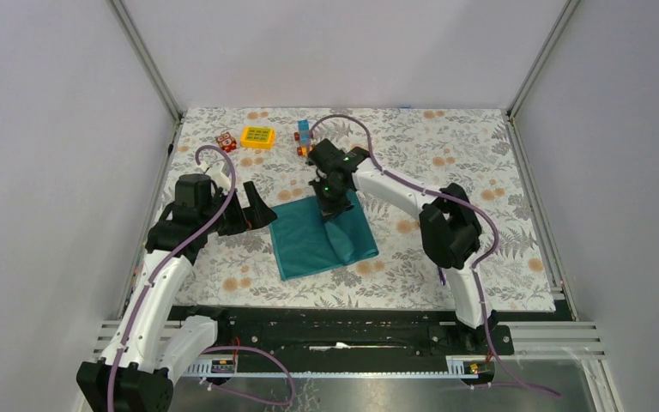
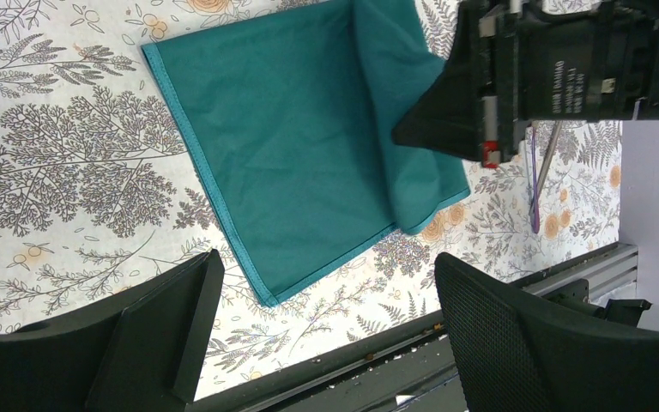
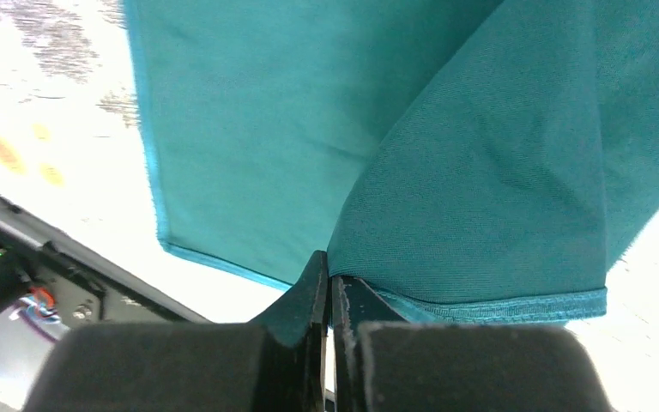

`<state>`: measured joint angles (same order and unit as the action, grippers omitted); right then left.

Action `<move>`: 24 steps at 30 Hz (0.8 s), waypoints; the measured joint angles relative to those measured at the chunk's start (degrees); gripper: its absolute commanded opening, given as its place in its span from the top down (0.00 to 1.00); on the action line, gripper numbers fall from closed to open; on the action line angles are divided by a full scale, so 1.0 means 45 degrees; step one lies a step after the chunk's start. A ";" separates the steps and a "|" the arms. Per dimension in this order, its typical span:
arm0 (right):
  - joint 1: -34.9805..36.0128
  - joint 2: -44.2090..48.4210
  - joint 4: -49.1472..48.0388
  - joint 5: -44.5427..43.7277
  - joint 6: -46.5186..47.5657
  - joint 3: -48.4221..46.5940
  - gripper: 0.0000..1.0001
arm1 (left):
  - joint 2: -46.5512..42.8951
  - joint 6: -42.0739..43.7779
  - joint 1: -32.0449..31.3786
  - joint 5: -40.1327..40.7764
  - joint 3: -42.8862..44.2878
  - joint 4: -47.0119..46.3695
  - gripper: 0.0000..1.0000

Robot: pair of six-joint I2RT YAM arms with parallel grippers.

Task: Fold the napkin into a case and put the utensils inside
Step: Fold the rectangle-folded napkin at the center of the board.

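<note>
The right end effector [image 3: 333,287] is pinching the hemmed edge of the plain dark teal cloth napkin [image 1: 309,245], jaws pressed together on it. One flap is rising to the grip while the rest is lying flat mid-way across the floral-patterned surface [image 1: 446,172]. The left end effector [image 2: 326,262] is hovering spread wide beside the cloth, holding nothing. The fabric is looking light, limp and quick to crease, so I'm reckoning hems and corners are the places to take it.
</note>
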<state>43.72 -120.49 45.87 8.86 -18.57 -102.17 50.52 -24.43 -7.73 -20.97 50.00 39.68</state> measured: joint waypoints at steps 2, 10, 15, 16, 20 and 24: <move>0.0374 -0.0369 -0.0257 0.0379 -0.0194 -0.0500 1.00 | -0.0044 -0.0005 0.0000 0.0010 0.0000 0.0000 0.01; 0.1243 -0.1588 -0.0554 0.1297 -0.0656 -0.1724 1.00 | -0.0049 -0.0005 0.0000 0.0039 0.0000 -0.0019 0.01; 0.1321 -0.2249 -0.0612 0.1651 -0.0850 -0.2351 1.00 | -0.0049 -0.0005 -0.0005 0.0044 0.0000 -0.0078 0.01; 0.1326 -0.2327 -0.0627 0.1690 -0.0874 -0.2414 1.00 | -0.0049 -0.0005 0.0000 0.0044 0.0000 -0.0078 0.01; 0.1350 -0.2618 -0.0641 0.1783 -0.0967 -0.2715 1.00 | -0.0049 -0.0005 0.0000 0.0044 0.0000 -0.0078 0.01; 0.1360 -0.2895 -0.0646 0.1787 -0.0991 -0.2963 1.00 | -0.0049 -0.0005 -0.0005 0.0044 0.0000 -0.0083 0.01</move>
<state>49.84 -133.51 42.96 16.91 -23.03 -115.50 50.30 -24.45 -7.75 -20.78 50.00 39.31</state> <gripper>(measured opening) 0.019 0.987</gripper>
